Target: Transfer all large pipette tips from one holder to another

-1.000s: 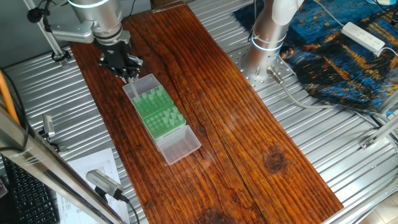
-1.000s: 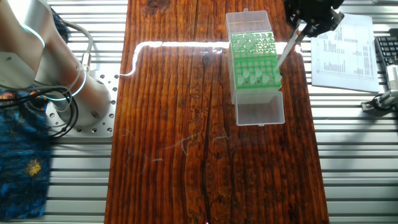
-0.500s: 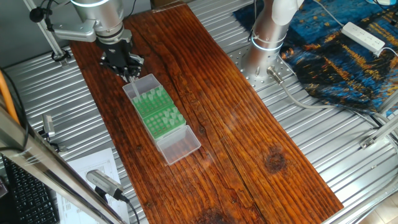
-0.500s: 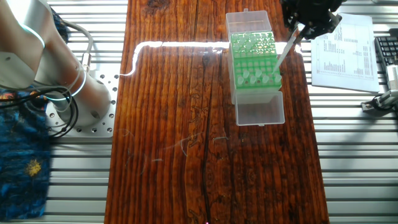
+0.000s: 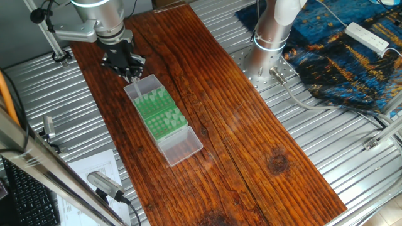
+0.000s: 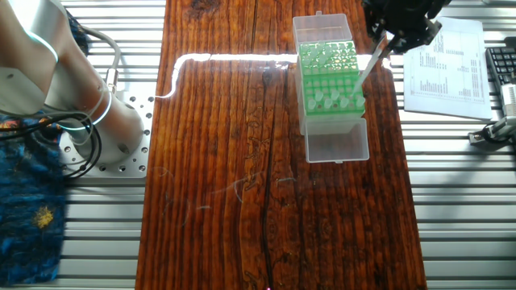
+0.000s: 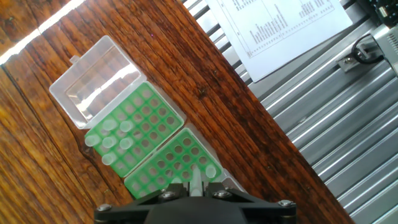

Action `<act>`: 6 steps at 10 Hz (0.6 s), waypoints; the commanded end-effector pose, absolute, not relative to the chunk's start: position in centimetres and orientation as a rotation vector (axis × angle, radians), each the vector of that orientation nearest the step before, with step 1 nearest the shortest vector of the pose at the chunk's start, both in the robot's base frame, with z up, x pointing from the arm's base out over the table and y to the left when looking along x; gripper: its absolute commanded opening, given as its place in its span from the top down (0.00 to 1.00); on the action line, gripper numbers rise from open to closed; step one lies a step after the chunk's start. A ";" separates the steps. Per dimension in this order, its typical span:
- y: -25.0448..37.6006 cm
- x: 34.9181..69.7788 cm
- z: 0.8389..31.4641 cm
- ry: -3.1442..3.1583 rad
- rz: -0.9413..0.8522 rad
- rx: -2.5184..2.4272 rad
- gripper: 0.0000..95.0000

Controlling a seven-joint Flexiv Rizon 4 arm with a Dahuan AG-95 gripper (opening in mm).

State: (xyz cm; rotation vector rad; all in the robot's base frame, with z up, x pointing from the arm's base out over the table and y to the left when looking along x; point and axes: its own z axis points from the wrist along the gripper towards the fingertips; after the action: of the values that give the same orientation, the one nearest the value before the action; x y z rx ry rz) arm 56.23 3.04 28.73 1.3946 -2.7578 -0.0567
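Black two-finger pincer (image 6: 385, 44) holds one pale translucent pipette tip (image 6: 369, 63) above the green racks.

The pincer is closed on the tip's upper end, and the tip hangs slanted over the edge of the green grid rack (image 5: 152, 103) nearest the arm. In the hand view, the remaining pale-green translucent cone tips (image 7: 113, 140) stand wide ends up, some in the rack nearest the arm and others clustered in the other green rack (image 7: 134, 137), next to its clear open lid (image 7: 96, 81). Both racks sit end to end on the dark wooden surface (image 5: 239, 135). A printed paper sheet (image 6: 443, 60) lies beside the surface.
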 end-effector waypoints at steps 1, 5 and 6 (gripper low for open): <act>3.0 55.9 28.5 -2.765 -0.060 1.395 1.00; 3.1 55.7 28.2 -2.771 -0.067 1.390 1.00; 3.1 55.8 28.2 -2.773 -0.069 1.386 1.00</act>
State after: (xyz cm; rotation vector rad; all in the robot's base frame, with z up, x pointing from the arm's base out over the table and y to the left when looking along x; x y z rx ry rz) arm 55.86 3.11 28.13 1.3828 -2.7723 -0.0695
